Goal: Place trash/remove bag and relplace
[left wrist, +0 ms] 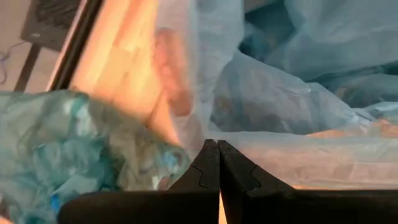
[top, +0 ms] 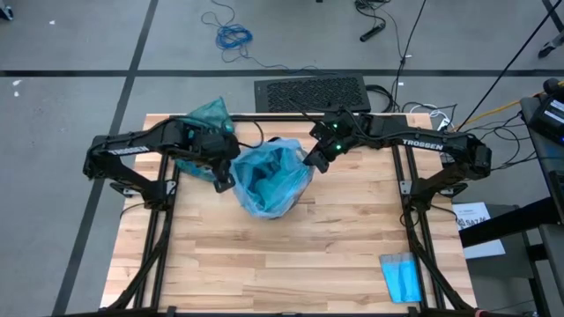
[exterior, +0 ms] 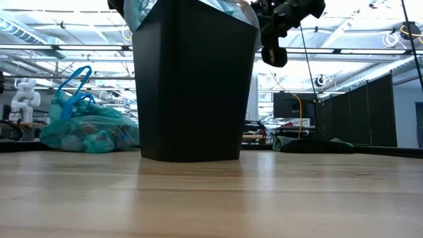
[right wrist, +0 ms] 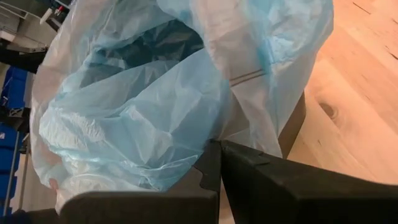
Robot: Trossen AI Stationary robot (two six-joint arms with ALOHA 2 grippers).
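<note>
I've got both arms up at the black bin near the back-middle of the wooden table. The sky-blue bag sits in the bin's mouth, puffed up and draped over the rim; from above it hides most of the bin.

L gripper is at the bag's left edge, fingers pressed tight together, tips against the thin blue plastic. I can't tell whether any film is actually pinched between them.

R gripper is at the bag's upper-right edge, also fully closed, fingers meeting at the bag's outer skin just by the bin's rim. Same there, no clear hold visible.

The dark teal-green bag lies on the table behind the L arm, near the back-left corner, bunched and knotted w/ blue handles up in the low view. It's full and apart from the bin.

A small folded blue cloth lies near the table's front-right edge, well away from both arms.
</note>
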